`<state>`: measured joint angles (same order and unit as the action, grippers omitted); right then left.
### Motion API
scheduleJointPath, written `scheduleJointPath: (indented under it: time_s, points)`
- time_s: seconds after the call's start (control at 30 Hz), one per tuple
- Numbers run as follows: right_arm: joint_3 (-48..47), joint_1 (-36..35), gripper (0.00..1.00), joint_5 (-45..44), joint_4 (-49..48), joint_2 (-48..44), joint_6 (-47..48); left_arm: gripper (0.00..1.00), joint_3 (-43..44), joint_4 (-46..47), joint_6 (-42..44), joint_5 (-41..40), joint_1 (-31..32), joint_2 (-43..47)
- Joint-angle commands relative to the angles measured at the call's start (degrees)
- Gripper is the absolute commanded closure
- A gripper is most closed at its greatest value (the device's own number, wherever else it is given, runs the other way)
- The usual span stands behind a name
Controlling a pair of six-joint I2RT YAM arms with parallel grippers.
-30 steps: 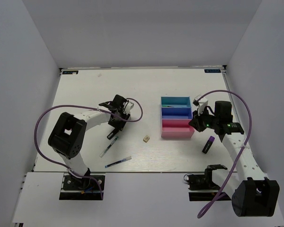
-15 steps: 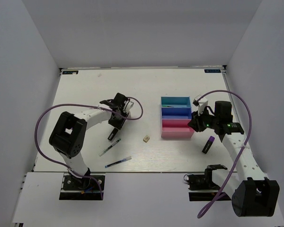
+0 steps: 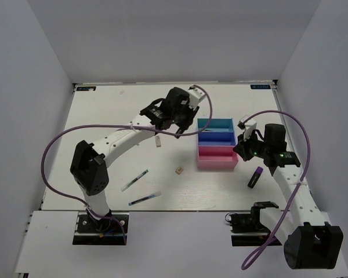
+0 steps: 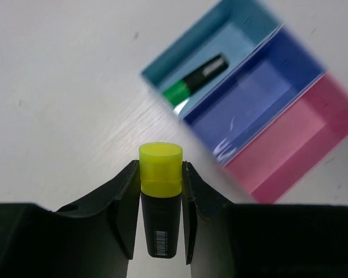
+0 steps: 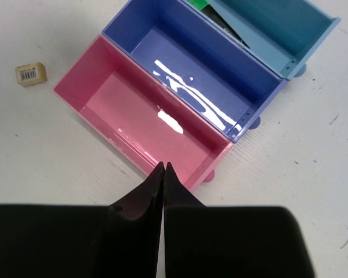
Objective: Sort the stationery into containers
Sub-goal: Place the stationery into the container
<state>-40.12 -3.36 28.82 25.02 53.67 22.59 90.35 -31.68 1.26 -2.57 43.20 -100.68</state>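
On a white tabletop (image 3: pixel 104 116) boxed in by pale grey walls, the left gripper (image 4: pixel 160 174) clamps a yellow-capped marker (image 4: pixel 160 202) just left of the three joined trays (image 3: pixel 217 164) near frame centre — the right gripper (image 5: pixel 163 174), fingers pressed together and empty, hangs at the pink tray (image 5: pixel 139 116).

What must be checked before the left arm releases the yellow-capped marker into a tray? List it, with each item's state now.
1. Grip: ok, the left pincer is shut on the yellow-capped marker.
2. Marker above a tray: not ok, it is over the table, short of the cyan tray.
3. Room in the cyan tray: ok, only a green-capped marker lies there.
4. Other trays: ok, the dark blue tray and pink tray are empty.
5. Trays unobstructed: not ok, the right pincer hangs shut and empty over the pink tray's rim.
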Motion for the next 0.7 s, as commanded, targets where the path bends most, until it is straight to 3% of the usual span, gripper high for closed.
scheduleJointPath:
  time_s: [0.0,0.17,0.37,0.67]
  points:
    - [0.3,0.02,1.0,-0.87,-3.3,-2.16,-1.14,1.0,5.09,8.46,-0.46,2.21,2.06,-5.02]
    - [0.66,0.1,1.0,-2.27,-4.27,-2.6,-1.23,1.0,10.9,19.88,-0.82,2.48,3.56,-12.94]
    - [0.92,0.28,1.0,-2.36,-4.71,-2.95,-1.06,1.0,16.27,26.47,-0.82,3.8,3.73,-21.04]
    - [0.92,-0.16,1.0,-1.84,-4.28,-2.87,-0.97,1.0,19.7,28.43,-3.71,4.24,3.73,-25.0]
